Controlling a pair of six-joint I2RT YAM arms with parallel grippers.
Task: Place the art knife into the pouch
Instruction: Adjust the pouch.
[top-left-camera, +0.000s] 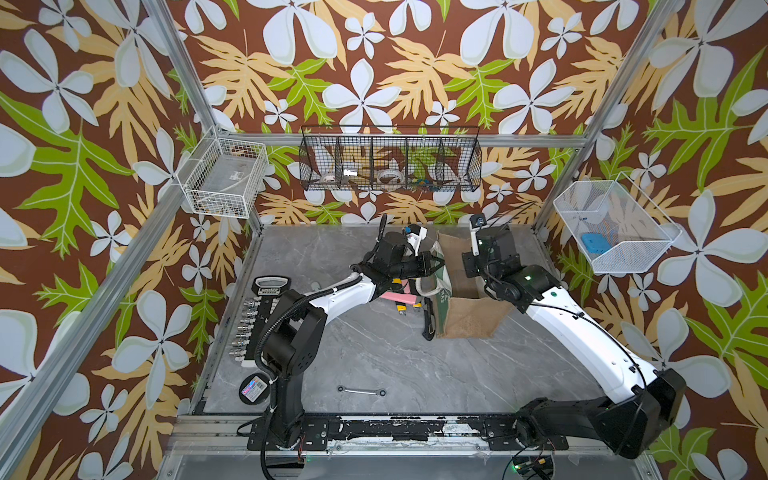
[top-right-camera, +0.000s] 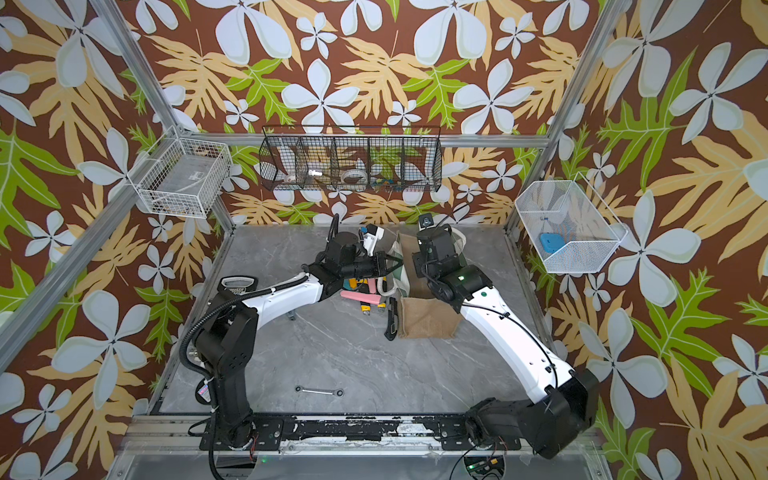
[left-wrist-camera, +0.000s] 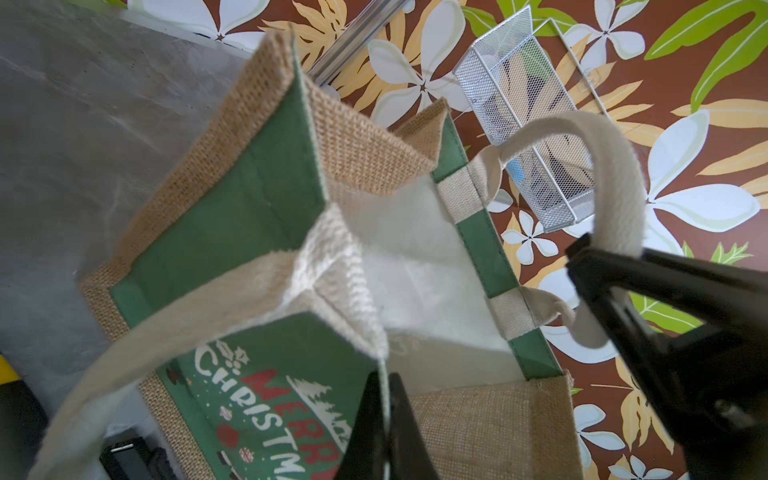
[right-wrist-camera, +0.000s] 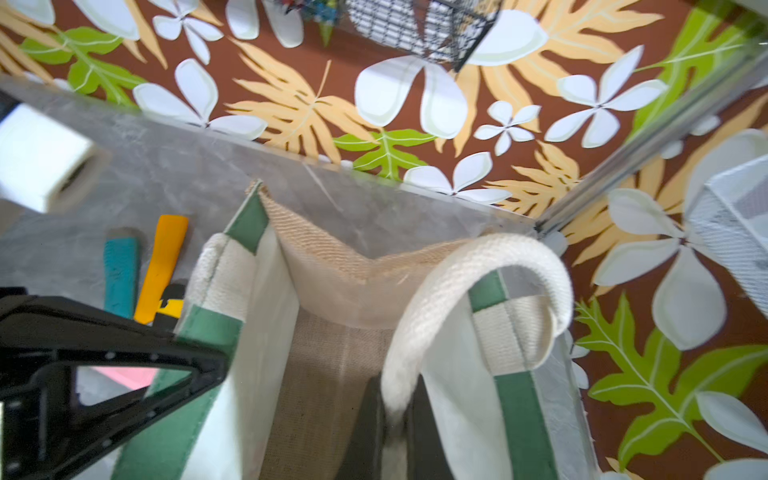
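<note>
With left hand (left-wrist-camera: 385, 384) clamping the tan jute pouch (left-wrist-camera: 266, 199) and right hand (right-wrist-camera: 394, 401) pinching its white woven handle (right-wrist-camera: 498, 257), uneven pulling could topple it.

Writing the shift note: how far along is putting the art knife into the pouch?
Done: pouch stands open. In hand: left gripper pinches its left rim, right gripper its white handle. Left: no knife is gripped; the black knife lies on the table beside the pouch, so pickup and insertion remain.

Grey marble table (top-left-camera: 374, 353): pouch (top-left-camera: 469, 320), black knife (top-left-camera: 430, 322) beside; wrench (top-left-camera: 361, 391) near front.
</note>
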